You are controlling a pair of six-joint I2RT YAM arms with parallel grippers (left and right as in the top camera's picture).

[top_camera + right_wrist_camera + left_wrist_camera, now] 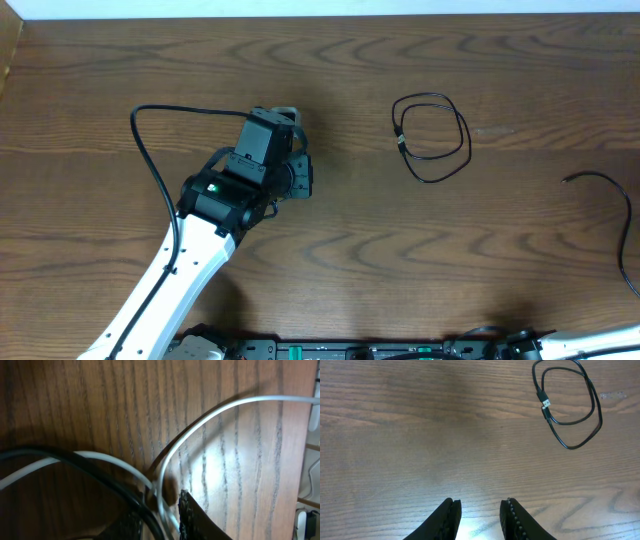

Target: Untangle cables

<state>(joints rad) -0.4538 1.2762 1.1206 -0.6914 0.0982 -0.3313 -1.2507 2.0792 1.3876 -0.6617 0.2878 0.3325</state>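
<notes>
My left hand (480,505) hangs over the bench (450,260) with its fingers apart and nothing between them. The black cable (567,405) lies coiled at its 2 o'clock, well apart. The white cable (215,412) runs between the fingers of my right hand (162,510), arcing toward 2 o'clock. I cannot tell whether they pinch it.
</notes>
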